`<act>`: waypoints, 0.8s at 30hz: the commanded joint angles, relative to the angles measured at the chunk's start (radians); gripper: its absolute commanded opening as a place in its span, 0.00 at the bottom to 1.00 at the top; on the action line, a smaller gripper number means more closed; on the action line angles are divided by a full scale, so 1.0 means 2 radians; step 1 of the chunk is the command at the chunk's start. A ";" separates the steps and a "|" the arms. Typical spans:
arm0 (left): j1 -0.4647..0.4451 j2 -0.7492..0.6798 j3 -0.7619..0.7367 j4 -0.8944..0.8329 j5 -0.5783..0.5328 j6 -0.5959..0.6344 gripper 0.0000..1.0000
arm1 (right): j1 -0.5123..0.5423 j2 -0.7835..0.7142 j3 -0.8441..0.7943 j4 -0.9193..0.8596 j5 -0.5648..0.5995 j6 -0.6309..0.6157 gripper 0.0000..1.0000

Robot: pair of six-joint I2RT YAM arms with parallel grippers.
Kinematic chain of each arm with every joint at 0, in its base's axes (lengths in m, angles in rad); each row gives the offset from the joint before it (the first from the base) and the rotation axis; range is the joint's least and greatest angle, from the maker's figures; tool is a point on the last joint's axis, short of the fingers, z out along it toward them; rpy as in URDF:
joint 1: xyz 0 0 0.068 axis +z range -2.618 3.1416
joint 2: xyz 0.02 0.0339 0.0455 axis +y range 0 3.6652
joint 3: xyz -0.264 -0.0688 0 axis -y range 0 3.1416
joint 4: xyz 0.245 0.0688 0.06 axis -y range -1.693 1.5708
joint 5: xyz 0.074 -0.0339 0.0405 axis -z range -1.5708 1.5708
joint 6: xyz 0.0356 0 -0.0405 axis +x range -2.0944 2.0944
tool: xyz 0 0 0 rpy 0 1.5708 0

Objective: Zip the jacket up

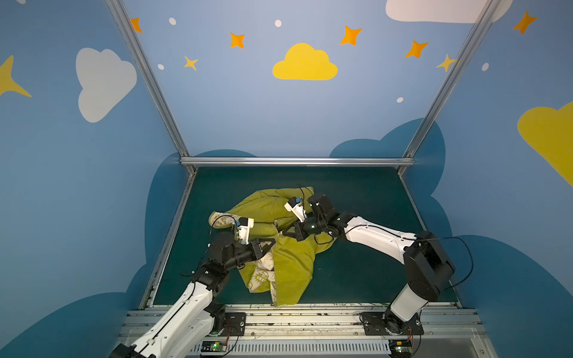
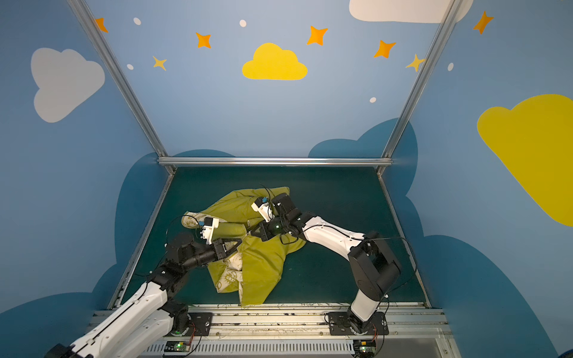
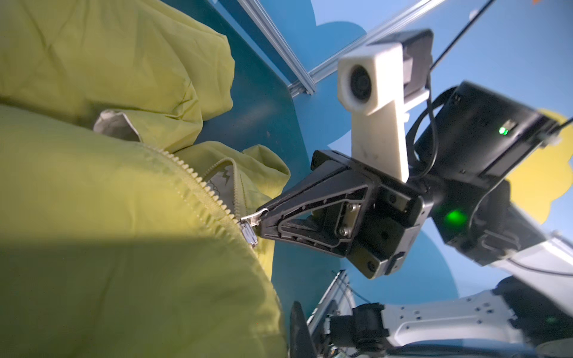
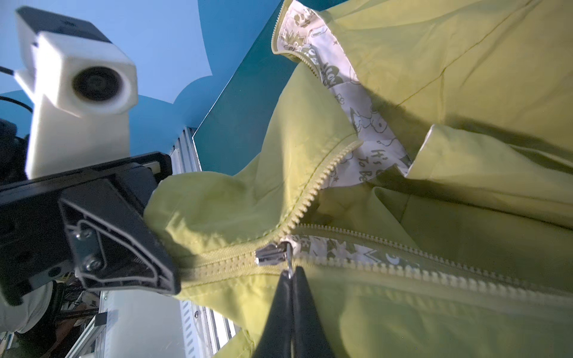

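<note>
Mustard-yellow hooded fabric jacket (image 1: 291, 266) is lying crumpled on the dark green bench (image 1: 366, 272), left of its middle, hem reaching the near edge. The right pincer (image 4: 290, 277) is clamping tight on the thin metal pull tab (image 4: 289, 263) of the silver zipper slider (image 4: 271, 254), while the left pincer (image 1: 270, 243) is sitting closed just beside it, apparently gripping yellow cloth by the joined teeth. Doing this well is, I judge, depending on the left side anchoring that cloth taut while the right is drawing the tab straight along the tooth line, low and slow. Ahead, the two open tooth rows (image 4: 313, 186) are splaying apart, with cream printed lining (image 4: 366, 124) lying close enough to be risking a snag.
</note>
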 commanded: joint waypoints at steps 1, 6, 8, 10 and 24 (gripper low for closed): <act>0.000 -0.043 -0.014 -0.040 -0.023 0.007 0.03 | -0.007 0.009 0.024 -0.030 0.037 -0.007 0.00; 0.016 -0.127 -0.016 -0.122 -0.052 0.017 0.03 | -0.022 0.016 0.034 -0.053 0.056 -0.005 0.00; 0.025 -0.145 -0.011 -0.151 -0.051 0.019 0.03 | -0.025 0.019 0.040 -0.066 0.071 -0.010 0.00; 0.036 -0.160 -0.003 -0.177 -0.053 0.020 0.03 | -0.032 0.021 0.045 -0.082 0.089 -0.006 0.00; 0.170 -0.079 0.237 -0.319 -0.086 0.110 0.03 | -0.132 -0.026 0.061 -0.148 0.171 0.039 0.00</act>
